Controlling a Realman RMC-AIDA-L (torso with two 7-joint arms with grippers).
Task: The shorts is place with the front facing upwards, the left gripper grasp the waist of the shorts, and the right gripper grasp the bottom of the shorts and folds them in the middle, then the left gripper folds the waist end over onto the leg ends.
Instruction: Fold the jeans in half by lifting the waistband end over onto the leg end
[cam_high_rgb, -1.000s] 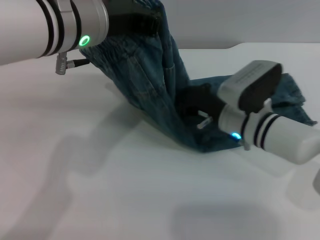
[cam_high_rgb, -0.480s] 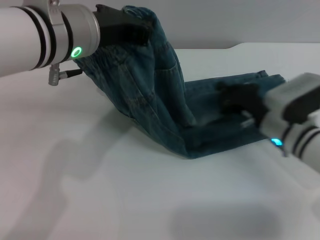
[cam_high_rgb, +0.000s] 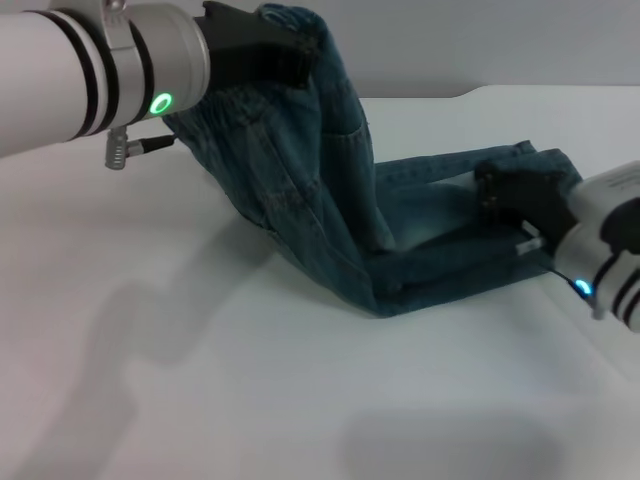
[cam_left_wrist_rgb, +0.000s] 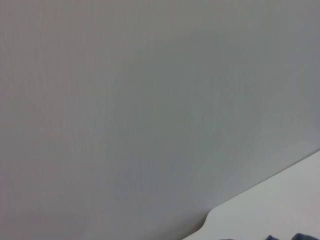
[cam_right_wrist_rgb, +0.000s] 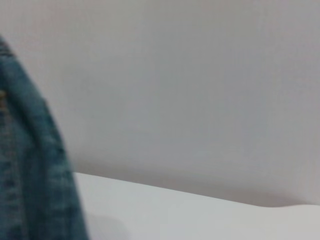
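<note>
Two ends matter here: the left gripper (cam_high_rgb: 290, 50) is clamped on the waist (cam_high_rgb: 225, 105) of the shorts (cam_high_rgb: 330, 200), held high off the white table (cam_high_rgb: 200, 380). The leg ends (cam_high_rgb: 540, 160) lie flat off to the robot's right, the denim's long axis running that way. The right gripper (cam_high_rgb: 505, 195) sits low over them; can't tell its grip.

A white tabletop (cam_high_rgb: 250, 400) carries the shorts (cam_high_rgb: 420, 250), whose leg half lies flat on it while the waist half rises off the surface.
</note>
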